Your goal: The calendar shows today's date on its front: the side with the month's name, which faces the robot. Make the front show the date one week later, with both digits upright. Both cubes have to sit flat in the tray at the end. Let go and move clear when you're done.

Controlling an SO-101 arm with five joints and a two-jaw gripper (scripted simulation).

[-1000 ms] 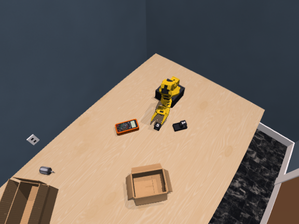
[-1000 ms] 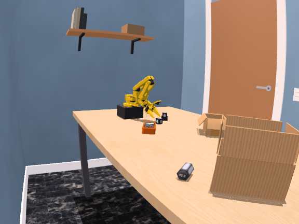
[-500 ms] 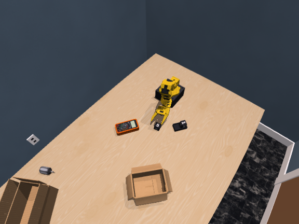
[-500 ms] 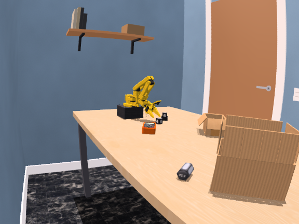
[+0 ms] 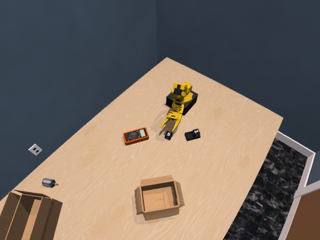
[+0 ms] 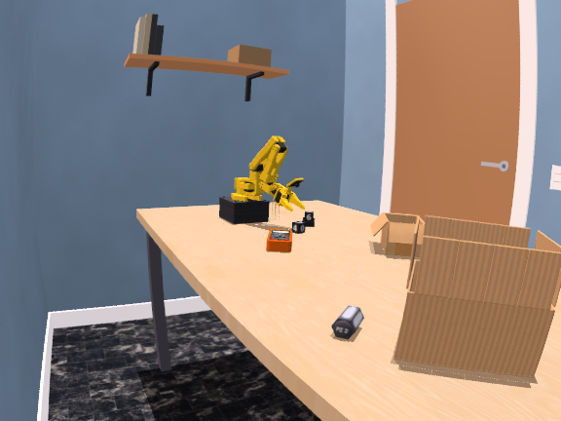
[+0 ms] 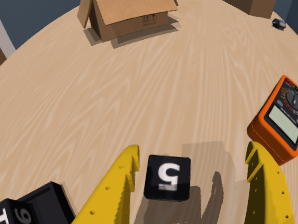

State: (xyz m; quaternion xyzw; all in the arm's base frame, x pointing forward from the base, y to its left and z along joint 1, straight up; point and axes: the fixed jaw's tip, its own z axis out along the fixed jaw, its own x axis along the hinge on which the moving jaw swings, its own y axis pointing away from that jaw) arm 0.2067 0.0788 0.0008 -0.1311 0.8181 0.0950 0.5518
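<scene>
My gripper (image 5: 168,129) (image 6: 298,209) (image 7: 194,146) is open and empty, above the table and on the robot's side of the loose cube. This black cube (image 5: 168,135) (image 6: 298,227) (image 7: 168,178) lies flat on the table, outside the tray, with a white 5 on top, upside down in the wrist view. The exterior view shows a 4 and a 0 on its sides. The other cube (image 5: 196,133) (image 6: 309,216) (image 7: 23,212) stands at one end of the black tray (image 5: 190,136) (image 7: 59,201); it has a 1 on top and a 6 on a side. The front digits and the month's name are not readable.
An orange multimeter (image 5: 136,136) (image 6: 280,241) (image 7: 280,120) lies on the other side of the loose cube from the tray. An open cardboard box (image 5: 161,214) (image 6: 401,248) (image 7: 132,20) stands farther out. A larger box (image 5: 53,219) (image 6: 472,331) and a dark screwdriver bit-like object (image 5: 49,183) (image 6: 348,323) are far off.
</scene>
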